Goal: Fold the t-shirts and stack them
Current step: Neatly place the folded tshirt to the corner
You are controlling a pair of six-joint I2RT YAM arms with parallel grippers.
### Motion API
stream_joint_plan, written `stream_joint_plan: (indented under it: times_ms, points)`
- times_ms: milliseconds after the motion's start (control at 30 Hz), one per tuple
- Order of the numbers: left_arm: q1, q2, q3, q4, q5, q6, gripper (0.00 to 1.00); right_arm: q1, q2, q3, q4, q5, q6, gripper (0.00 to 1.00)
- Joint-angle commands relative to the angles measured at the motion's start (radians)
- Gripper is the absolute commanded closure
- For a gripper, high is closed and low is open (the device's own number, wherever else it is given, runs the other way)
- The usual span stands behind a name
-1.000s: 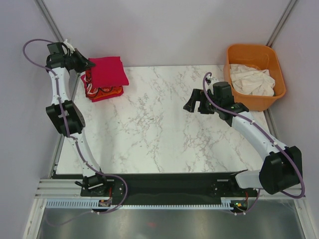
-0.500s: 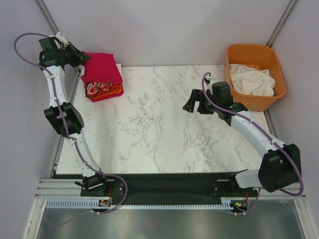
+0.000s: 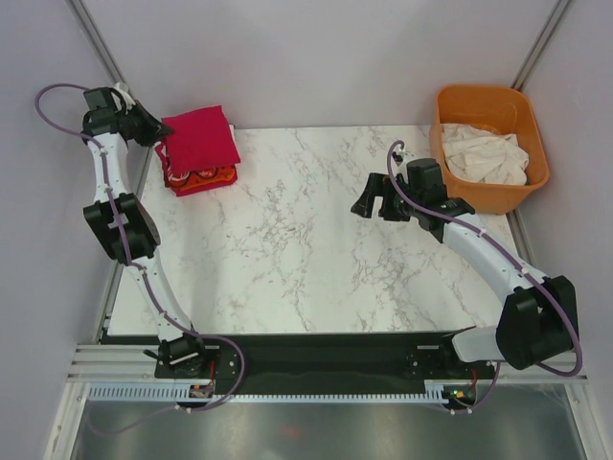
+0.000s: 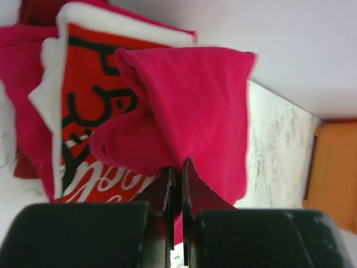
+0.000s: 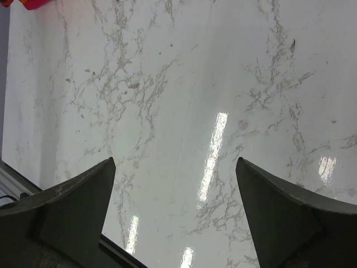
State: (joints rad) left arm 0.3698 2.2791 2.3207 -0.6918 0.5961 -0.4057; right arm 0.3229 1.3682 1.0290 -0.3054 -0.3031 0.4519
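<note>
Since the earlier frame the left gripper has swung back slightly toward the stack, carrying the crimson t-shirt with it. We see its jaws pinched on that shirt's left edge, above the printed red t-shirt at the far-left corner of the worktop. The right gripper hovers mid-worktop, jaws wide, holding nothing. Off-white t-shirts lie in the orange tub.

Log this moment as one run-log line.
left gripper: shut on crimson t-shirt, atop printed t-shirt, far-left corner | right gripper: open, empty, over table | off-white t-shirts: in orange tub
</note>
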Motion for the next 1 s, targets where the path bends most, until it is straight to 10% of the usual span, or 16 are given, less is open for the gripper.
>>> stream_joint_plan:
  times_ms: [0,333,467,567,967]
  points:
    - [0.014,-0.023,-0.041,0.023,-0.145,0.045,0.98,-0.001,-0.003,-0.004,0.031,-0.016,0.004,0.02]
    - [0.027,0.066,-0.024,0.023,-0.248,0.073,0.86,-0.002,0.000,0.000,0.029,-0.021,0.004,0.02]
    - [0.026,0.095,-0.029,0.023,-0.216,0.074,0.30,-0.001,0.002,0.003,0.029,-0.021,0.005,0.02]
    - [0.026,0.080,-0.044,0.021,-0.213,0.071,0.06,-0.001,0.002,0.005,0.031,-0.027,0.005,0.02]
    - [0.026,-0.355,-0.288,0.021,-0.419,0.068,0.00,-0.002,-0.011,0.017,0.029,-0.021,-0.001,0.02]
